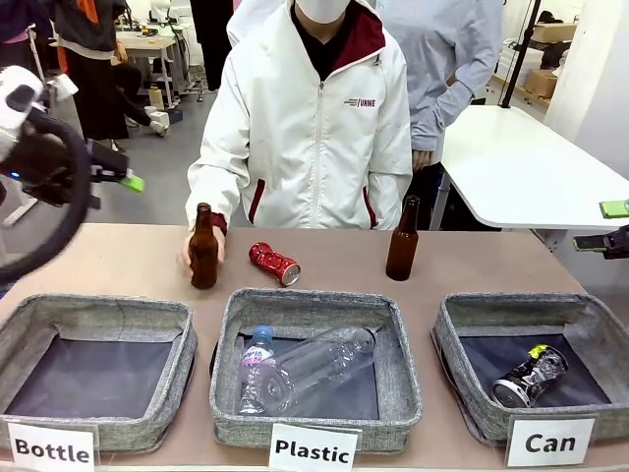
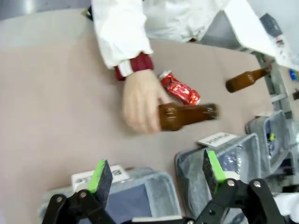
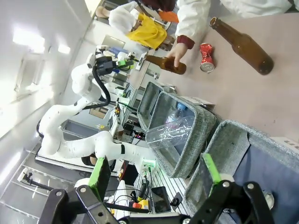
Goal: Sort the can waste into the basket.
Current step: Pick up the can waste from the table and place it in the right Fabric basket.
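Counter: tan counter (image 1: 118,265) shared with a person in a white jacket, with three grey woven baskets along its near edge.
Remaining can: crushed shiny red drink can (image 1: 273,264) lies on its side on the bare counter, just beyond the middle basket. Its long axis slants from far-left to near-right.
Sorted can: crushed black and silver can with yellow-green marks (image 1: 531,377) lies inside the square grey basket labelled Can (image 1: 454,356), at the right end.
Person: person's hand (image 2: 140,100) grips a brown glass bottle (image 2: 187,114) just beside the red can.
Left hand (image 2: 155,170): raised, fingers apart, holding nothing. I judge it the nearer one, with the red can ahead of it, past the bottle.
Right hand (image 3: 154,169): fingers apart, empty, by the Can basket's end, well apart from the red can.
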### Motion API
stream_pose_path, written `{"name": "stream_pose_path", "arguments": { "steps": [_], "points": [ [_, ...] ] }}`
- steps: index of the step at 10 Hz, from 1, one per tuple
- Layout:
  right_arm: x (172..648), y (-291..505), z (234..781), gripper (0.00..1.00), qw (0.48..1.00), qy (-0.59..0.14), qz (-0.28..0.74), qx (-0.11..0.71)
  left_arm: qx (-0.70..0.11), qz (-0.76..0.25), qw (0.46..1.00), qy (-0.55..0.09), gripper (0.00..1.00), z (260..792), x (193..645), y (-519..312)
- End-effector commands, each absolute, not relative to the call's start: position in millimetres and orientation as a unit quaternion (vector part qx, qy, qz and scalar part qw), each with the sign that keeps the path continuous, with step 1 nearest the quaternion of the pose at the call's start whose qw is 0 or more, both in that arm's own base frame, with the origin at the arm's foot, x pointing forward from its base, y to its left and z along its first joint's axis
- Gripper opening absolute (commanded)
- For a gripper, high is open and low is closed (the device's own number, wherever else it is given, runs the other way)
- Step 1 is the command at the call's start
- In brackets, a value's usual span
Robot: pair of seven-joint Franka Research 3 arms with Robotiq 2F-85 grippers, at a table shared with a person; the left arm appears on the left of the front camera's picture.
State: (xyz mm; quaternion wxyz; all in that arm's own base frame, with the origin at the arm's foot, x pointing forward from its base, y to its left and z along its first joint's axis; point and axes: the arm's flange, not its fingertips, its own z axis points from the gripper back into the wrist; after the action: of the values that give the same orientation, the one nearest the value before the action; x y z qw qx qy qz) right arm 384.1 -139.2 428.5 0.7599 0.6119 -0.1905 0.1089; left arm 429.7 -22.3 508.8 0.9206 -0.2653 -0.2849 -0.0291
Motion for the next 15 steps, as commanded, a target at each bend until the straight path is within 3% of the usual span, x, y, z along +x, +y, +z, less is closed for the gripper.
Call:
{"name": "stream_pose_path", "arguments": {
  "steps": [1,3,5,9,12,15],
  "points": [
    [383,-140,429,1.0,0.754,-0.199,0.117,0.615,-0.385,-0.032,0.883,-0.267,1.0,544,388,104],
    [383,-140,429,1.0,0.754,-0.199,0.117,0.615,-0.5,-0.016,0.819,-0.282,1.0,517,321,217],
    [383,-140,429,1.0,0.754,-0.199,0.117,0.615,-0.533,0.041,0.794,-0.288,1.0,480,295,255],
    [383,-140,429,1.0,0.754,-0.199,0.117,0.615,-0.476,0.019,0.843,-0.249,1.0,500,339,210],
    [383,-140,429,1.0,0.754,-0.199,0.117,0.615,-0.387,-0.062,0.908,-0.145,1.0,505,400,122],
    [383,-140,429,1.0,0.754,-0.199,0.117,0.615,-0.416,-0.056,0.889,-0.182,1.0,523,384,161]
  ]
}}
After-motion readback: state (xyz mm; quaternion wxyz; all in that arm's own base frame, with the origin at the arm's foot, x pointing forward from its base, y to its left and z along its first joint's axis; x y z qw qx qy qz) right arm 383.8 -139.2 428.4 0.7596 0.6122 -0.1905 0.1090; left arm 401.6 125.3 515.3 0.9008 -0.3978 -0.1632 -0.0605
